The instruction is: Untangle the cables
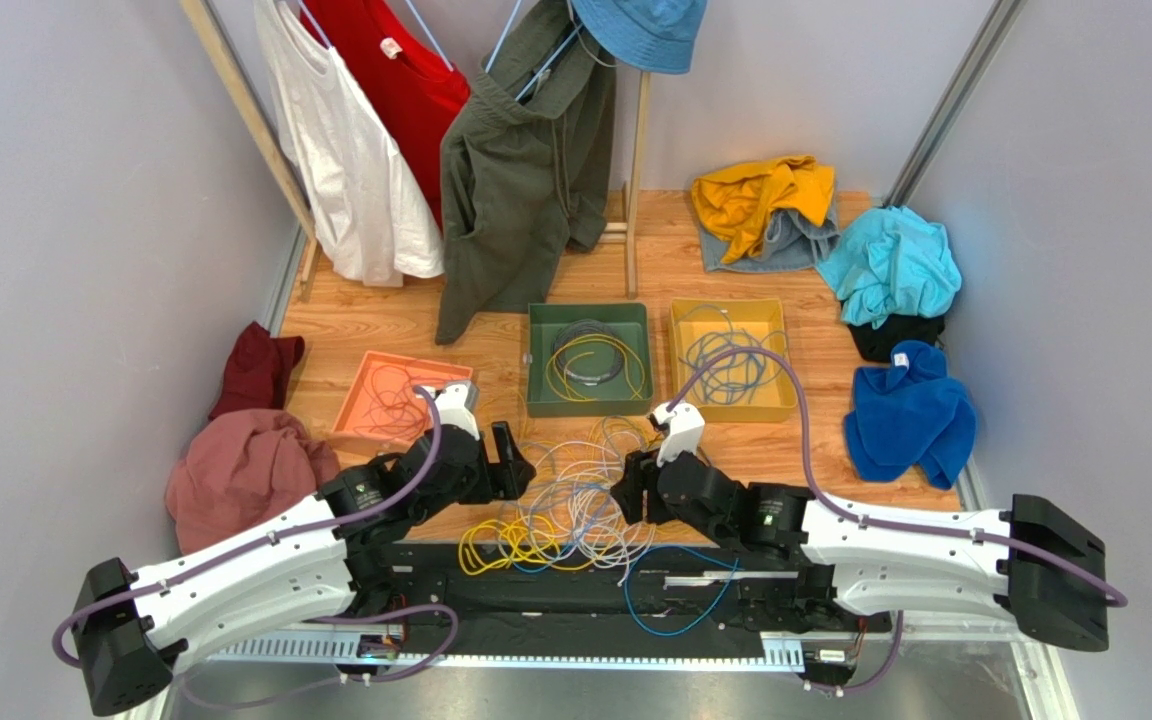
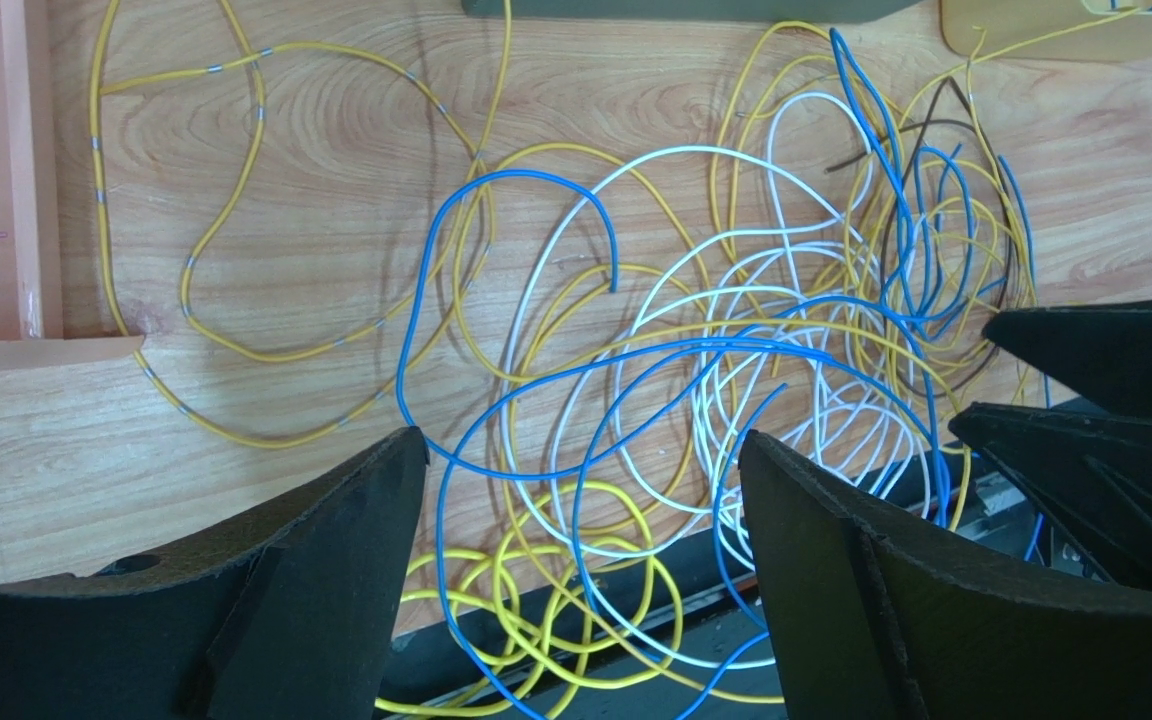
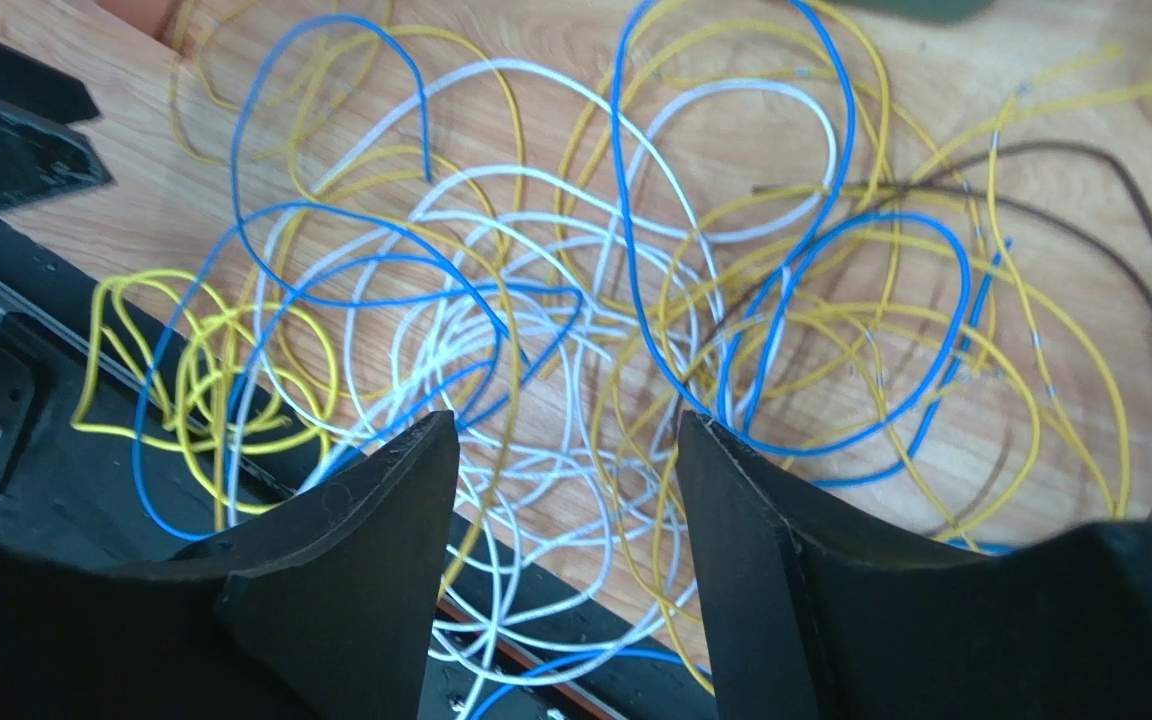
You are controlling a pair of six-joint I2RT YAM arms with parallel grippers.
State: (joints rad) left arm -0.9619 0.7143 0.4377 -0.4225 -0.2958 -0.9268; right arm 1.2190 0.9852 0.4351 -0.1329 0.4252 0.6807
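The left tool (image 2: 582, 450) stands open, its fingers wide apart and gripping nothing. To its right the cables (image 1: 575, 503) lie in one tangled heap of yellow, blue and white loops at the near edge of the wooden desk (image 1: 387, 323). The right tool (image 3: 567, 428) is open too, over the heap.

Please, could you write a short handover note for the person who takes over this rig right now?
Left claw: open, holding nothing, over the pile.
Right claw: open, empty, opposite it.
Tangled pile of thin yellow, blue and white cables: lies between both claws.
Done: some cables lie coiled in the salmon rectangular tray, the green tray and the yellow tray.
Left: separate the pile.
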